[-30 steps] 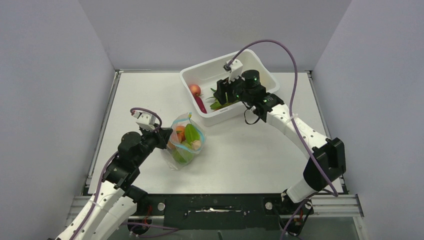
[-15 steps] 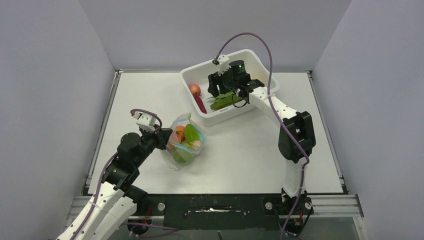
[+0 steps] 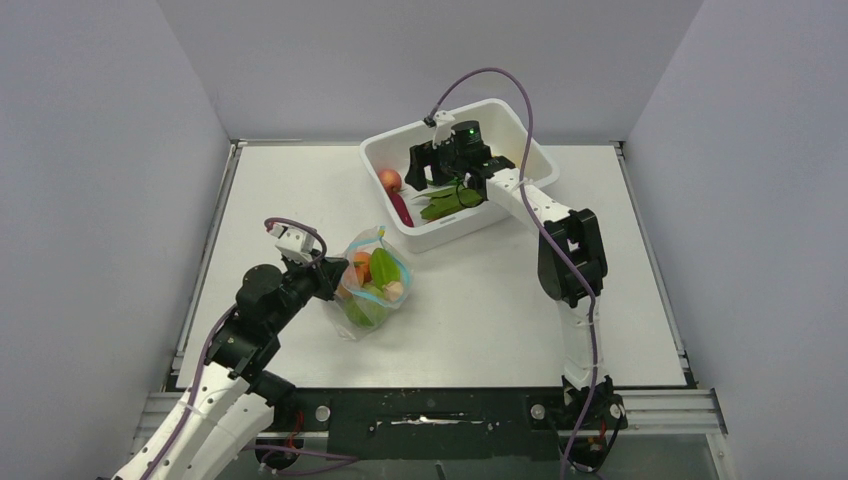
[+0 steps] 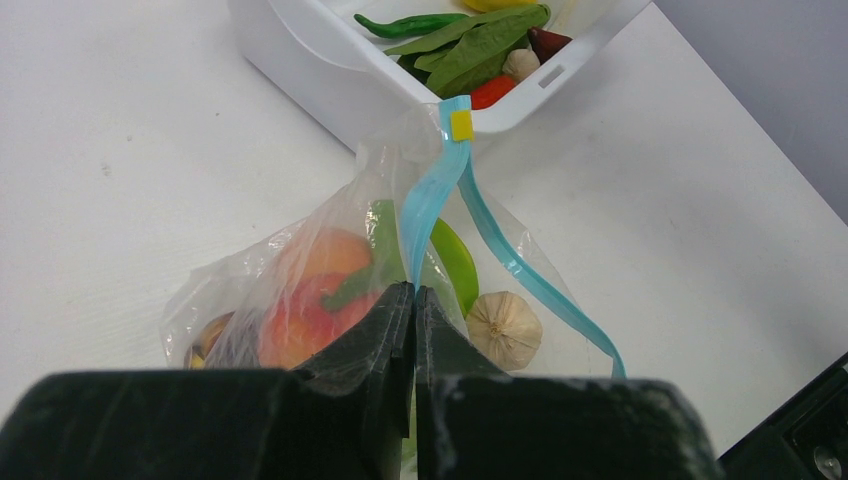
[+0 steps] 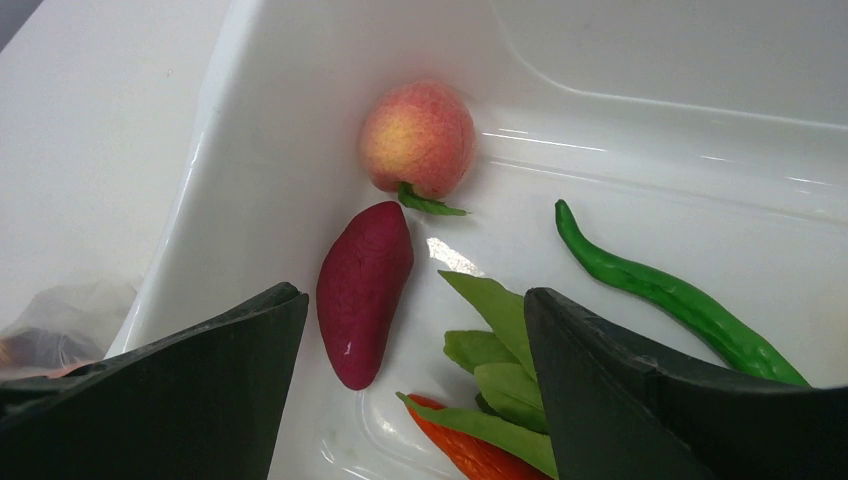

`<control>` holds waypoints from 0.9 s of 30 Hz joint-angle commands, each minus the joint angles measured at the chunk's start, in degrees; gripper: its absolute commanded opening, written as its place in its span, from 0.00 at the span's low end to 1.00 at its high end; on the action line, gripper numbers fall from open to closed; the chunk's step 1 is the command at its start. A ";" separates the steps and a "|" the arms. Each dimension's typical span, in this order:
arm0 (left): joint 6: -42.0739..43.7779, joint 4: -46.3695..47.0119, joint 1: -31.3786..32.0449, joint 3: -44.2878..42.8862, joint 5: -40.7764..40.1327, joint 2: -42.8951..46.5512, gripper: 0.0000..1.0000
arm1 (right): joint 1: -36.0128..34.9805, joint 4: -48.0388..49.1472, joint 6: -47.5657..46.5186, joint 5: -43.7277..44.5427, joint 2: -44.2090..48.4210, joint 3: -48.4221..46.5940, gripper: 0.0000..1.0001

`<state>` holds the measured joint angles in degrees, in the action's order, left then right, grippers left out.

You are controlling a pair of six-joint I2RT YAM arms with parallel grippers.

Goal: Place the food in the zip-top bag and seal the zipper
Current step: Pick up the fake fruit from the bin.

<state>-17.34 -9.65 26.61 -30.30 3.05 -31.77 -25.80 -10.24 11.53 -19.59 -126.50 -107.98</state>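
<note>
Swinging further toward the left end of the white tub (image 3: 531, 142), the right jaws have also widened since a second ago. They now stand spread with nothing held, hanging inside the tub. The right arm (image 3: 566, 252) has folded its elbow closer in behind them.

Seen between those jaws on the tub floor lies a dark purple root (image 5: 364, 290). A peach (image 5: 417, 137) sits just beyond it against the tub's left wall. Green leaves (image 5: 498, 352) and a red-orange piece (image 5: 462, 452) lie toward the tub's middle, and a green chilli (image 5: 682, 301) lies further right.

The left jaws have not shifted: they are pressed together, pinching the zip-top bag (image 3: 371, 284) at its edge, beside the blue zipper (image 4: 432, 196). The zipper gapes open. The bag has stayed on the tabletop (image 3: 290, 190) off the tub's near-left corner. It holds peaches (image 4: 316, 291), a green piece (image 4: 456, 266) and a garlic bulb (image 4: 505, 328).
</note>
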 commanded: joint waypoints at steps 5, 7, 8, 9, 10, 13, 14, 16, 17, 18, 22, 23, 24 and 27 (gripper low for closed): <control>0.55 4.00 0.31 -0.08 0.71 0.47 0.00 | 0.57 7.38 9.05 -3.94 -7.06 -11.70 0.84; 0.43 3.86 0.30 -0.27 0.66 0.15 0.00 | 0.62 7.13 10.26 -4.13 -9.01 -14.03 0.84; 0.34 3.85 0.30 -0.28 0.64 0.01 0.00 | 0.59 7.36 10.68 -4.48 -9.92 -14.88 0.83; 0.34 3.92 0.31 -0.28 0.66 -0.04 0.00 | 0.69 7.53 11.19 -4.76 -10.66 -15.75 0.83; 0.22 3.93 0.33 -0.23 0.69 -0.05 0.00 | 0.73 7.58 11.61 -4.84 -11.55 -16.54 0.83; 0.20 3.94 0.26 -0.19 0.55 -0.13 0.00 | 0.70 7.95 12.47 -5.74 -13.99 -18.42 0.83; 0.20 3.86 0.36 -0.19 0.51 -0.12 0.00 | 0.75 8.20 12.74 -6.34 -14.56 -18.89 0.83; 0.20 3.85 0.32 -0.11 0.47 -0.12 0.00 | 0.75 8.54 12.96 -7.45 -15.63 -19.50 0.83; 0.20 3.91 0.37 -0.11 0.54 -0.11 0.00 | 0.67 8.64 13.17 -7.51 -16.04 -19.73 0.83; 0.19 4.05 0.33 -0.03 0.58 -0.17 0.00 | 0.62 8.68 13.43 -7.44 -16.44 -19.87 0.83; 0.29 4.19 0.29 -0.12 0.55 -0.59 0.00 | 0.60 9.62 15.73 -7.77 -17.80 -19.83 0.83; 0.29 4.01 0.28 -0.15 0.70 -0.77 0.00 | 0.54 10.31 16.94 -8.70 -18.06 -19.65 0.82; 0.36 3.88 0.36 -0.19 0.74 -0.89 0.00 | 0.54 11.24 18.00 -10.06 -18.34 -19.37 0.82; 0.38 3.62 0.35 -0.20 0.69 -0.84 0.00 | 0.07 13.38 19.86 -11.70 -19.01 -18.93 0.82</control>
<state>-17.37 -9.26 26.61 -29.85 3.16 -32.71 -25.43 -3.92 27.68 -27.46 -145.40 -125.05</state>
